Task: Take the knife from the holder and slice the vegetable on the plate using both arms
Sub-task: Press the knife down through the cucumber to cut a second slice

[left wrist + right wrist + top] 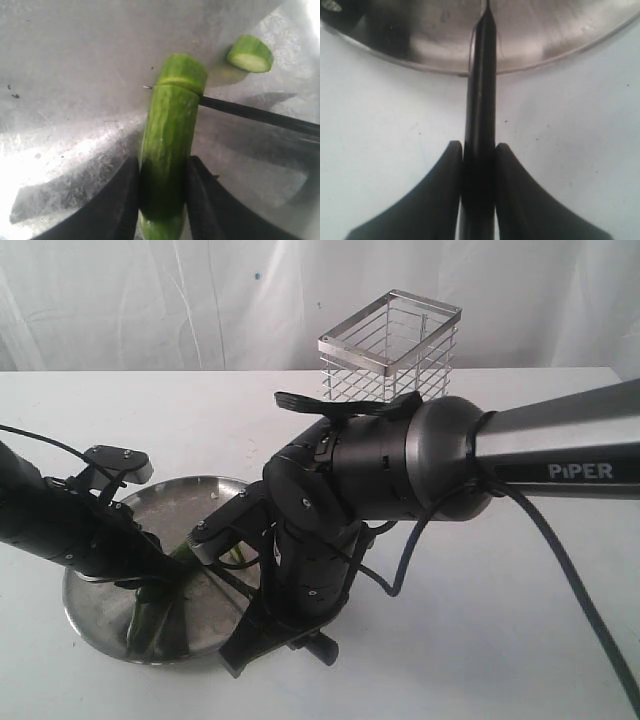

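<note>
White tabletop (500, 640): I count one plate (180, 495), one holder (390, 352), one knife (480, 100) clamped in my right gripper (479, 150), one vegetable (167, 135) pinched by my left gripper (162, 167), one loose slice (250, 53).

1. Noted left arm (70, 530): black, set low at the left edge of the exterior view, sloping down toward the right.
2. Found left gripper (163, 167) clamped on the vegetable (167, 130), one black finger (120, 205) pressed to each side.
3. Logged right arm (560, 455) reaching in from the right, with the grey "PiPER" link near level and the black wrist joints (320, 540) folded sharply downward.
4. Found right gripper (479, 150) closed on the knife (480, 100) handle, both fingers tight against it.
5. Saw the two arms near each other in the exterior view; could not tell whether touching.
</note>
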